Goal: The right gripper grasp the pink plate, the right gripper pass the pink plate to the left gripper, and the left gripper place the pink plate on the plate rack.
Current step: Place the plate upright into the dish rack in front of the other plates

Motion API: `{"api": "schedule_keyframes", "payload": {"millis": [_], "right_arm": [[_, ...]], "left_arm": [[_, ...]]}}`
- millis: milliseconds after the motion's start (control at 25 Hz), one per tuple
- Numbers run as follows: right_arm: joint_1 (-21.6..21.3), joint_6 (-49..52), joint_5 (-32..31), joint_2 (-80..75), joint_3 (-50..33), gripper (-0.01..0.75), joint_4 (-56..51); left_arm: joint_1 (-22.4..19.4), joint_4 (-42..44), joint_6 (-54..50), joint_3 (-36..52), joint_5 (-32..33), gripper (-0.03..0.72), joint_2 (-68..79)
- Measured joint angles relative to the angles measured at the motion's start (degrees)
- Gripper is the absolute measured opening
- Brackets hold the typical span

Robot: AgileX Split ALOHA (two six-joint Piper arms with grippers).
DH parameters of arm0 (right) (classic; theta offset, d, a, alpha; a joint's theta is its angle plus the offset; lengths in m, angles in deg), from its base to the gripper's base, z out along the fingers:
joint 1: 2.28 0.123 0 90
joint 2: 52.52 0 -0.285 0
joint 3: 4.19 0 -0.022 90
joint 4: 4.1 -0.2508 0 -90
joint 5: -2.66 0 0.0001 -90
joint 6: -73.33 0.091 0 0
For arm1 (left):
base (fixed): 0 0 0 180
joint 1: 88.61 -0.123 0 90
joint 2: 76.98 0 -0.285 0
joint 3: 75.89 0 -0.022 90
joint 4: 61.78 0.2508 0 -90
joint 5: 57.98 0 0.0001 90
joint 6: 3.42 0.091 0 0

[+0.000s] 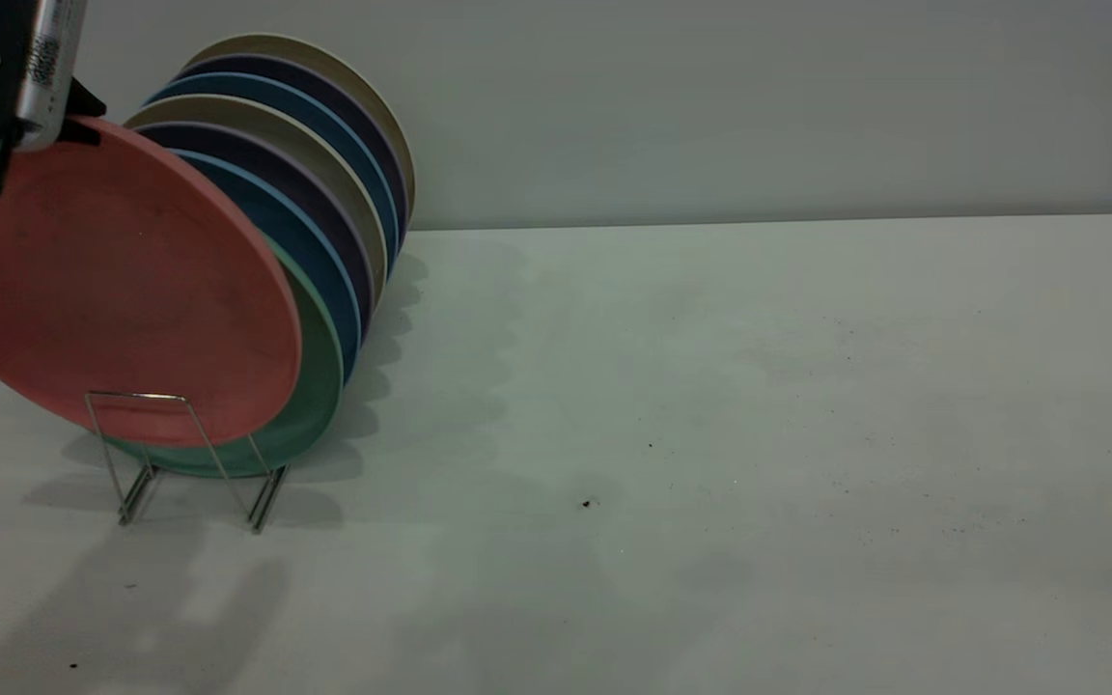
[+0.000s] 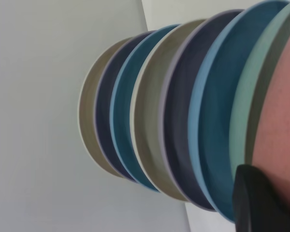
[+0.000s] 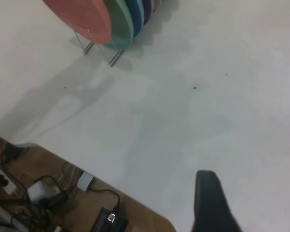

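The pink plate (image 1: 112,280) is held tilted at the front of the plate rack (image 1: 191,425). Its lower edge is behind the rack's front wire loop, against the teal-green plate (image 1: 322,376). My left gripper (image 1: 64,121) is at the top left of the exterior view, shut on the pink plate's top rim. In the left wrist view one black finger (image 2: 256,203) lies against the pink plate (image 2: 280,121). My right gripper (image 3: 210,203) shows only as a black part in the right wrist view. It is high over the table's front, far from the rack (image 3: 94,46) and the pink plate (image 3: 79,14).
Behind the teal-green plate, several blue, dark purple and beige plates (image 1: 344,164) stand upright in the rack toward the wall. The white table (image 1: 710,434) stretches to the right. Beyond its front edge lie cables and plugs (image 3: 48,193).
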Motion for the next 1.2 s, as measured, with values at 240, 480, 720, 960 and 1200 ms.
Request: {"api": "schedule_keyframes", "payload": {"millis": [240,480,720,960,1200], "right_arm": [[0.0,0.0,-0.1,0.0,0.0,0.46,0.0],[0.0,-0.2,-0.4,0.1,0.0,0.46,0.0],[0.0,-0.2,-0.4,0.2,0.0,0.46,0.0],[0.0,-0.2,-0.5,0.2,0.0,0.46,0.0],[2.7,-0.2,-1.2,0.4,0.0,0.46,1.8]], "left_arm": [[0.0,0.0,-2.5,0.0,-0.9,0.159,0.0],[0.0,0.0,-4.1,0.0,-1.0,0.256,0.0],[0.0,0.0,-4.1,0.0,-1.1,0.278,0.0],[0.0,0.0,-4.1,0.0,-2.4,0.281,0.0],[0.0,0.0,-7.3,0.0,-5.9,0.281,0.0]]}}
